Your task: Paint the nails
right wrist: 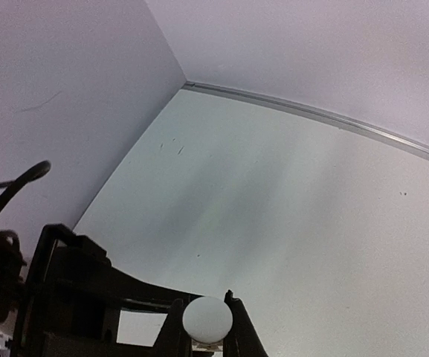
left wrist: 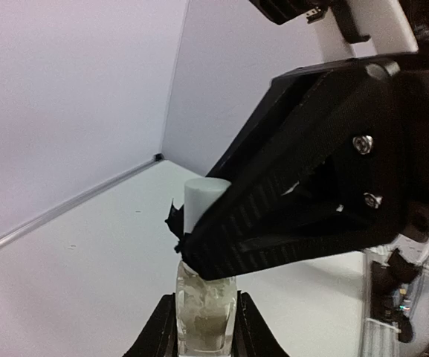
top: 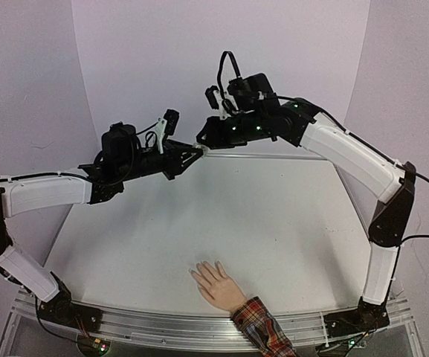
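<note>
While the left hand [left wrist: 205,335] grips the polish bottle [left wrist: 204,301], uncapping needs the right hand [right wrist: 207,338] (clamped on the cap [right wrist: 207,318]) to twist.

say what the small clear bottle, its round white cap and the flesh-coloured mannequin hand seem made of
Clear bottle: probably glass, see-through and glossy. White cap: likely plastic, opaque and matte. Mannequin hand: perhaps rubber or vinyl, even matte skin tone.
</note>
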Action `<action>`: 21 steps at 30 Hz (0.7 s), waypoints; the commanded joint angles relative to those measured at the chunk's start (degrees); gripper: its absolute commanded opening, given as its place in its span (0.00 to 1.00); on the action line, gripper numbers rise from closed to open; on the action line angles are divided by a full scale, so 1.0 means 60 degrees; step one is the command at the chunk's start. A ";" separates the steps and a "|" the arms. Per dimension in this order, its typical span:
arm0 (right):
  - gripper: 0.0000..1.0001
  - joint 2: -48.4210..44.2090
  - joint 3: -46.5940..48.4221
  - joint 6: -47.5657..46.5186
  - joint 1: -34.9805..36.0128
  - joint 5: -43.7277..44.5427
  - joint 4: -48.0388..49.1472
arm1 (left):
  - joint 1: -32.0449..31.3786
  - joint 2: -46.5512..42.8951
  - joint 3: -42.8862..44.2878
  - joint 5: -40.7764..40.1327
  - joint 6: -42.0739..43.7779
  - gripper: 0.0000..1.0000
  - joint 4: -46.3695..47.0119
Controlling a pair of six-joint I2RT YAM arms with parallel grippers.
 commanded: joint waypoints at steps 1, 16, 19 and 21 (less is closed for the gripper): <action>0.00 -0.1315 -0.1104 -0.2729 -0.0056 -0.5007 0.0719 | 0.0641 -0.0899 -0.0028 0.5420 -0.2658 0.00 0.2756; 0.27 -0.2160 -0.2112 -0.2949 -0.0172 -0.5632 0.0946 | 0.1046 -0.0540 0.1023 0.6185 -0.1879 0.00 0.1021; 0.57 -0.2238 -0.2221 -0.2169 -0.0184 -0.4008 0.1010 | 0.1046 -0.0742 0.0866 0.4269 -0.0771 0.00 0.0206; 0.70 -0.2230 -0.2239 -0.1587 -0.0188 -0.2877 0.1009 | 0.1037 -0.0775 0.0760 0.3438 -0.0265 0.00 0.0010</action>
